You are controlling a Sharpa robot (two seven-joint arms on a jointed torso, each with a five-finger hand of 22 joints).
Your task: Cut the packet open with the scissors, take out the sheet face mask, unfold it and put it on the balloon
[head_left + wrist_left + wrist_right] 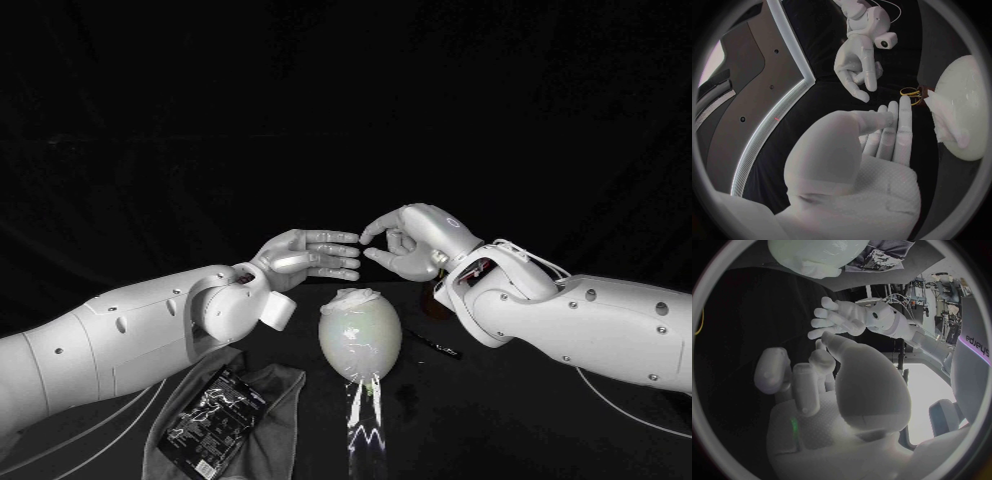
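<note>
The pale balloon lies in the middle of the table, its knot end toward me. A white crumpled bit of sheet mask sits on its far end, also seen as mask against the balloon. My left hand hovers just beyond and left of the balloon, fingers stretched out and holding nothing. My right hand faces it from the right, fingers loosely bent with a gap to the thumb and nothing in them. The black packet lies at front left. The scissors stand in a brown cup right of the balloon, partly under my right arm.
A grey cloth lies under the packet at front left. The scissors' yellow handles stick up close to the balloon's far end. The table is black, and cables trail along both front corners.
</note>
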